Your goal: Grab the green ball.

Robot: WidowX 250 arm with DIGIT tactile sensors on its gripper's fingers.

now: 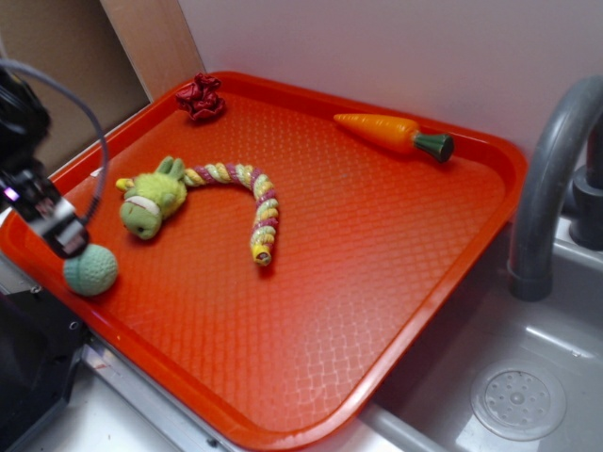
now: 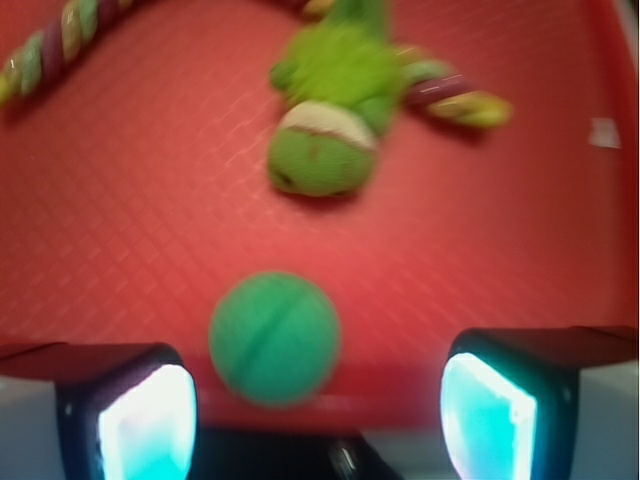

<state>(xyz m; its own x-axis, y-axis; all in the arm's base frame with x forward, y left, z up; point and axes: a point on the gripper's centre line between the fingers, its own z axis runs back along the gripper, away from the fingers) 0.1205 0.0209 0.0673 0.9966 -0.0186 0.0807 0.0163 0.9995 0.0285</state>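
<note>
The claw (image 2: 318,420) is hanging wide open over the tray's (image 1: 452,282) near-left edge — the ball (image 2: 275,338) is sitting just ahead between its fingers (image 2: 145,420), slightly left of centre, untouched.

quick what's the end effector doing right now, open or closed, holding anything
End effector: open, holding nothing; the green ball sits between its fingers, not clamped.

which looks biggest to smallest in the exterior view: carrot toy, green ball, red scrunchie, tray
1. tray, by far
2. carrot toy
3. green ball and red scrunchie look about alike; the ball sits nearer the camera, so I won't rank them.
</note>
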